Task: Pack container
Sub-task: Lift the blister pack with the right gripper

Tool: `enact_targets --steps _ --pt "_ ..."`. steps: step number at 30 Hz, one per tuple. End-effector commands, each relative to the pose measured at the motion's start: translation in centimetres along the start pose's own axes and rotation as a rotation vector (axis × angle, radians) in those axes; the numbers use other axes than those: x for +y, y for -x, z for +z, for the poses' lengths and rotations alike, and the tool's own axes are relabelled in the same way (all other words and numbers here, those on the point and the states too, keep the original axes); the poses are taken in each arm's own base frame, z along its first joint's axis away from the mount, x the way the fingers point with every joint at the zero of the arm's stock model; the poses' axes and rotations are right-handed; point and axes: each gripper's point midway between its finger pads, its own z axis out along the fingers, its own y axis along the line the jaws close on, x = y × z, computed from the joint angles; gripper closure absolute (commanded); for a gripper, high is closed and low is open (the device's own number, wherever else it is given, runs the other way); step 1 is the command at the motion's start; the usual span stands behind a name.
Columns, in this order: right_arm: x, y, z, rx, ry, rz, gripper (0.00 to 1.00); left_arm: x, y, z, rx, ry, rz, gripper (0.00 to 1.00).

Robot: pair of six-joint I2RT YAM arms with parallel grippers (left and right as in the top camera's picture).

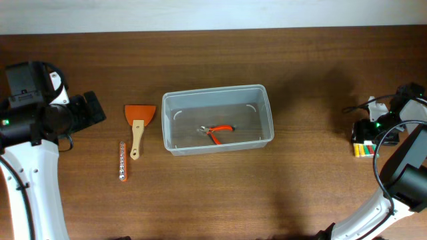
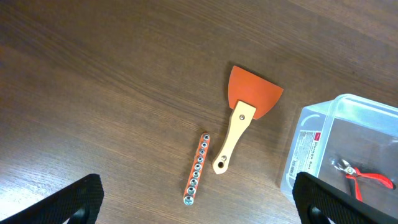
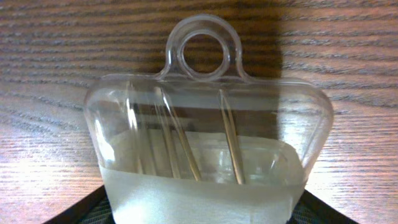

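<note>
The container [image 1: 215,92] is a clear rectangular bin at the table's middle, with orange-handled pliers [image 1: 217,131] lying inside. In the left wrist view its left end [image 2: 310,149] and the pliers [image 2: 364,180] show at the right. My left gripper [image 1: 93,112] hovers open left of the bin, its fingers wide apart [image 2: 198,190] above the table. At the far right my right gripper [image 1: 365,137] is down at a small pack [image 1: 363,149]. The right wrist view shows that clear plastic pack [image 3: 205,124] with a hang hole and thin rods, filling the gap between my jaws [image 3: 202,213].
An orange scraper with a wooden handle [image 1: 138,125] [image 2: 244,112] lies left of the bin. Beside it is an orange strip of sockets [image 1: 122,161] [image 2: 196,169]. A black cable [image 1: 353,109] loops near the right arm.
</note>
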Motion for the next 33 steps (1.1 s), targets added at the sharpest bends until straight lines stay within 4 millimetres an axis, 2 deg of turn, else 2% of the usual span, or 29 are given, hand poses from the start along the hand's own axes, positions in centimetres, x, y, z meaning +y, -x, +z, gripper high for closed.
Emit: enact_targets --steps 1,10,13,16,18,25,28,33 --pt "1.2 -0.5 1.5 0.016 0.071 0.009 0.36 -0.3 0.0 0.1 0.004 -0.012 0.019 0.01" --pt "1.5 -0.3 1.4 0.004 0.091 0.009 0.47 -0.3 0.0 0.1 0.004 -0.012 0.019 0.01" --pt "1.5 -0.3 1.4 0.005 0.091 0.009 0.55 -0.3 0.0 0.1 0.004 -0.012 0.019 0.01" --pt "1.5 -0.3 1.4 0.005 0.091 0.01 0.58 -0.3 0.0 0.1 0.004 -0.012 0.019 0.01" --pt "1.5 -0.3 1.4 0.005 0.091 0.009 0.64 -0.3 0.0 0.1 0.004 -0.012 0.019 0.01" --pt "1.5 -0.2 1.1 0.003 0.09 0.024 0.96 -0.3 0.0 0.1 0.004 -0.012 0.019 0.01" --pt "1.3 0.4 0.4 -0.012 0.081 0.057 0.96 -0.3 0.0 0.1 0.004 -0.012 0.019 0.01" --pt "1.4 1.9 -2.4 -0.049 0.064 0.047 0.96 -0.3 0.0 0.1 0.003 -0.012 0.019 0.01"
